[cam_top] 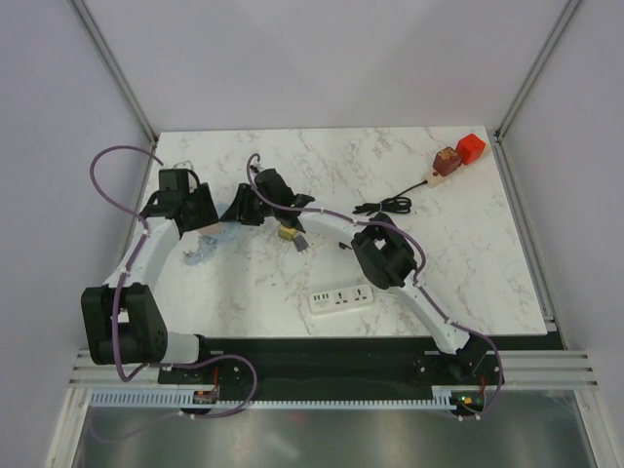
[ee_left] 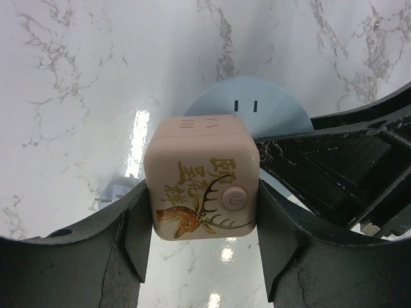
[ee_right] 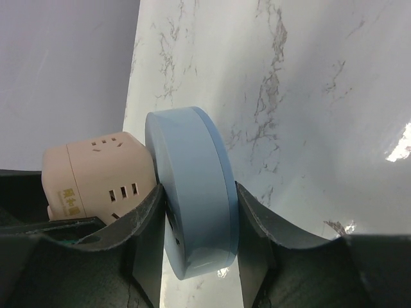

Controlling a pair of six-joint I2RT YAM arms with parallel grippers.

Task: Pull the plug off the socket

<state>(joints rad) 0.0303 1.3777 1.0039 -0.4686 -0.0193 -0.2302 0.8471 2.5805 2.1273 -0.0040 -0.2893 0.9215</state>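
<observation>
Jaws on both arms are gripping the task's joined pair near the back left of the marble bench [cam_top: 468,263]. From the left wrist we see the left jaws clamped on a pink cube [ee_left: 204,179], with one dark finger [ee_left: 136,237] pressed against each of its side walls. The cube's face toward that camera bears a gold and brown deer drawing, gold characters and a round power button. Just behind the cube stands a pale blue disc [ee_left: 273,109], and two short slots show in its flat face above the cube.

From the right wrist we see the right jaws closed on the blue disc. It stands on edge with its rim toward the camera and a finger [ee_right: 149,247] on each flat face. The pink cube sits against the disc's left face in that view, touching it, and we see no gap between them, so the two are not yet apart. The cube's visible walls carry socket slots. We cannot tell which of the two is the plug.

From above, the left arm [cam_top: 151,252] curves in from the left and the right arm [cam_top: 385,255] reaches across from the right, their wrists meeting close together and hiding most of the pair. A white power strip [cam_top: 341,298] lies flat near the front middle. A black cable [cam_top: 382,207] is coiled just beyond the right arm. A brown cube [cam_top: 447,161] and a red cube [cam_top: 471,146] sit side by side at the far right corner.
</observation>
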